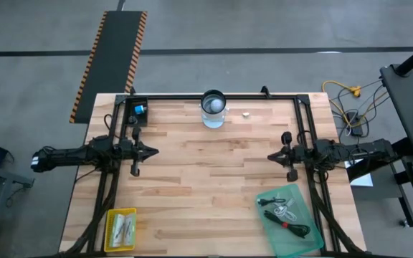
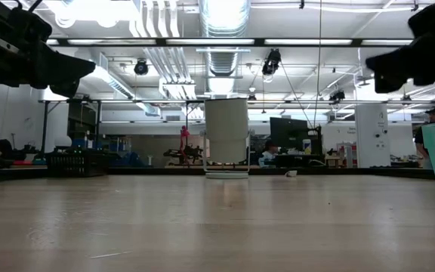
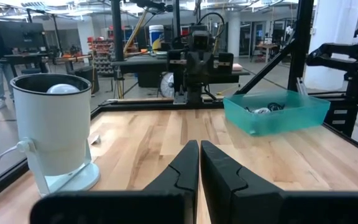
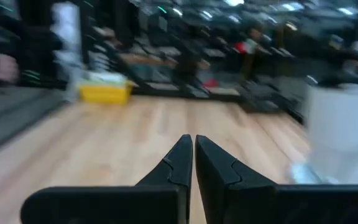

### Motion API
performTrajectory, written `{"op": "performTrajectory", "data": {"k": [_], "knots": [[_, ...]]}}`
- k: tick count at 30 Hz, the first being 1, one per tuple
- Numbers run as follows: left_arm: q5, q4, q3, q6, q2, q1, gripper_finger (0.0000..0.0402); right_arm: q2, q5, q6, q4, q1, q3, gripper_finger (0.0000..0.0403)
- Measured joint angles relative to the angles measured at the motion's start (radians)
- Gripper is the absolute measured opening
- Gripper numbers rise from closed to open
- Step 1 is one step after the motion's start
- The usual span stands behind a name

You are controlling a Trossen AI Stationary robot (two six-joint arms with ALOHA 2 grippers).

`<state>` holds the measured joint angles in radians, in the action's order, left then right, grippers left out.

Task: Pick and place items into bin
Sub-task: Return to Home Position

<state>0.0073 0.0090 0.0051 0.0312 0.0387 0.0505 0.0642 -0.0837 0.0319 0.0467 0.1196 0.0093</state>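
A teal bin (image 1: pixel 290 218) sits at the table's near right; in it lie a black cable with a red tip (image 1: pixel 292 228) and a short white cable (image 1: pixel 282 211). White packets (image 1: pixel 123 228) lie in a yellow tray (image 1: pixel 110 231) at the near left. A tiny pale bit (image 1: pixel 246 113) rests on the wood near the far edge. My left gripper (image 1: pixel 151 150) hovers shut at the table's left, pointing right. My right gripper (image 1: pixel 271 156) hovers shut at the right, pointing left. The bin's contents (image 3: pixel 263 109) also show in the left wrist view.
A white round lamp (image 1: pixel 214 108) with a dark rim stands upright at the far middle, a white ball inside it. A small blue object (image 1: pixel 140 110) sits in the far left corner. Bare wood lies between the two grippers. People stand in the room beyond the table.
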Motion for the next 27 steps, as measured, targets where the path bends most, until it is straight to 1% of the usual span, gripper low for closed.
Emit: {"op": "performTrajectory", "data": {"k": [1, 4, 9, 13, 27], "knots": [[0.0, 0.0, 0.0, 0.0, 0.0, 0.0, 0.0, -0.018, 0.028, 0.004, 0.0, 0.0, 0.0, 0.0008], [0.001, 0.0, 0.0, -0.001, 0.003, 0.0, 0.0, -0.064, 0.018, 0.018, -0.028, -0.002, 0.001, 0.0008], [0.001, 0.0, 0.0, -0.019, 0.008, 0.0, 0.0, -0.055, -0.009, 0.023, -0.022, -0.002, 0.001, 0.0009], [0.001, 0.0, 0.0, -0.025, 0.014, 0.0, 0.0, -0.055, -0.003, 0.005, -0.025, -0.002, 0.001, 0.0009], [0.001, 0.01, 0.0, -0.025, 0.019, 0.0, 0.0, -0.049, -0.002, 0.031, -0.025, -0.002, 0.001, 0.0009]]}}
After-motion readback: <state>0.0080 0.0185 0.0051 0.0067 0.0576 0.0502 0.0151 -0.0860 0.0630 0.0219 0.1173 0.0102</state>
